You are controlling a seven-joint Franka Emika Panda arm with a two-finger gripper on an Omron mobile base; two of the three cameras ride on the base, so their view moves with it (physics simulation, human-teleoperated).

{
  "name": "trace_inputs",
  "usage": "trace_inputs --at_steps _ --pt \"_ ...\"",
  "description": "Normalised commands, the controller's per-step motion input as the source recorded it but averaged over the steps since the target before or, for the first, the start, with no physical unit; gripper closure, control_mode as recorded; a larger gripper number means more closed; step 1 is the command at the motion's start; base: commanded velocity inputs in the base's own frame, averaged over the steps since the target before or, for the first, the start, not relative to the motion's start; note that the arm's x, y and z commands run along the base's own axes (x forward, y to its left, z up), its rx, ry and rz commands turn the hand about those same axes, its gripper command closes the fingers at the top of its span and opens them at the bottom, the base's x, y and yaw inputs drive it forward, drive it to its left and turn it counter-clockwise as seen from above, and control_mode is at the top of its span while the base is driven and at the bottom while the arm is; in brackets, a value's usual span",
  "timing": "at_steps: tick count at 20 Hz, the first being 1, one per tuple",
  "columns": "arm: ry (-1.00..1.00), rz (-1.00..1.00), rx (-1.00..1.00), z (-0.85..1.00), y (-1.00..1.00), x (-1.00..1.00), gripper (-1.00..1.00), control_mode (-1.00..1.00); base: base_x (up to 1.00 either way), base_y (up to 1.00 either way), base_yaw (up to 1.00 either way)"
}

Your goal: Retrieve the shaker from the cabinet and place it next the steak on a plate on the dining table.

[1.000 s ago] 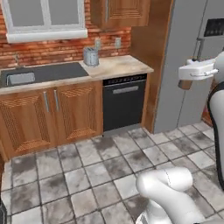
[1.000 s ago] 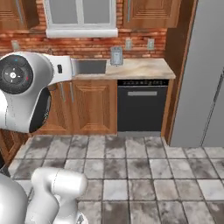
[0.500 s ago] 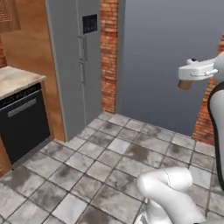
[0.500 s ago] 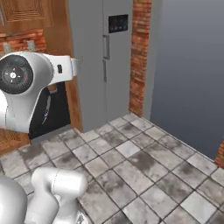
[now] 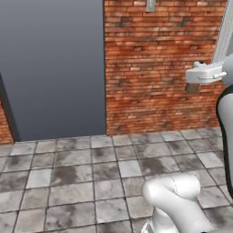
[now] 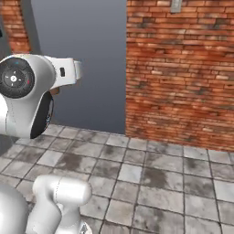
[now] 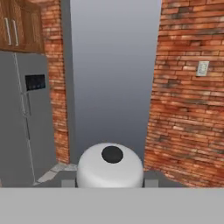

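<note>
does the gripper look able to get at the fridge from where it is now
Probably not. The gripper is shut on the shaker, so it isn't free. In the hand view the fridge also stands off to one side across bare floor tiles, seemingly beyond reach.

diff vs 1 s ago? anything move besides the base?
Only the camera view changed: the base turned, sweeping from the sink counter and dishwasher past the fridge to a brick wall and grey doorway. The gripper kept the same raised pose, the shaker still between its fingers.
</note>
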Motion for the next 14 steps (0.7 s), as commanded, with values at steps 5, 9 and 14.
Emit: trace_inputs --at_steps 5,9,14 --pt "0.0 0.0 0.0 0.0 0.0 0.0 1.0 1.0 0.0 0.0 -1.0" --pt "0.0 0.0 0.0 0.0 0.0 0.0 1.0 1.0 0.0 0.0 -1.0" --pt "0.0 0.0 0.0 0.0 0.0 0.0 1.0 1.0 0.0 0.0 -1.0"
